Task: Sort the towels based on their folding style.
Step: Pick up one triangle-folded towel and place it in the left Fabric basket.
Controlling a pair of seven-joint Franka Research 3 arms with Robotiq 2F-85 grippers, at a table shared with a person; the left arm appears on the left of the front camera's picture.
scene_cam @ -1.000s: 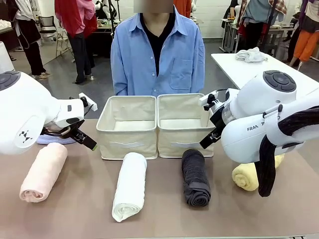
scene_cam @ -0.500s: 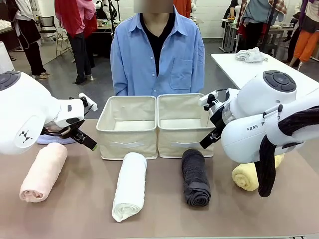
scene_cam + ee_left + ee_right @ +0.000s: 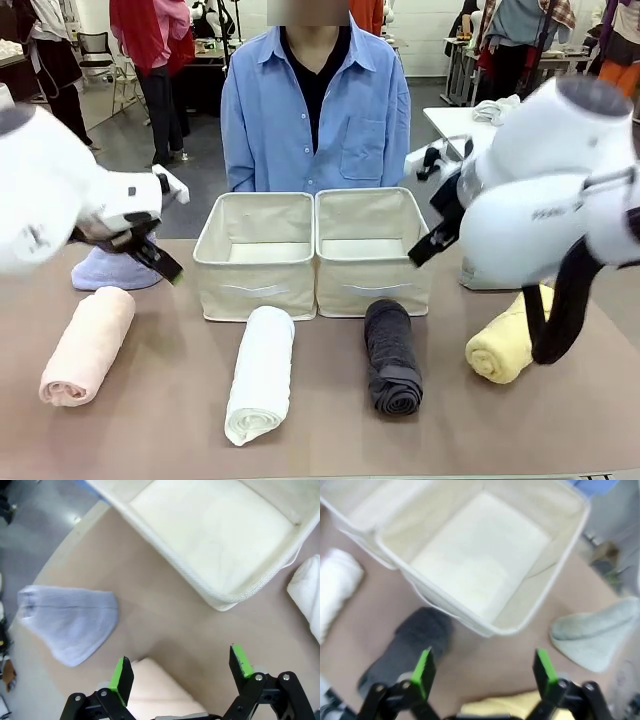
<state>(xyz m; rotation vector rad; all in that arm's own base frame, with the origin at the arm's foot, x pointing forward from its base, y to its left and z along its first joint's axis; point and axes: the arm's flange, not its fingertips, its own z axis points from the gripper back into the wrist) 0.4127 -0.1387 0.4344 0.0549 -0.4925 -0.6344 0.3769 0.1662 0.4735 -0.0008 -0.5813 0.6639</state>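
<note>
Now your left gripper (image 3: 181, 666) hangs wide open, empty, over the pink roll (image 3: 155, 687) near the table (image 3: 320, 445)'s left edge, light blue cone (image 3: 70, 622) beside it. Your right gripper (image 3: 484, 666), also open and empty, hangs between the grey roll and the yellow roll (image 3: 510, 707), the right box close by.

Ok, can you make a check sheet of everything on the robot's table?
Surface: brown table.
Job's things: pink roll, white roll, grey roll, yellow roll in front; blue cone, green cone beside the boxes; left box and right box empty.
Clutter: nothing seen.
Grippers: left gripper open above pink roll; right gripper open between grey roll and yellow roll.
Cables: black cable on right arm.
Surroundings: person in blue shirt; white cloth on far table.
</note>
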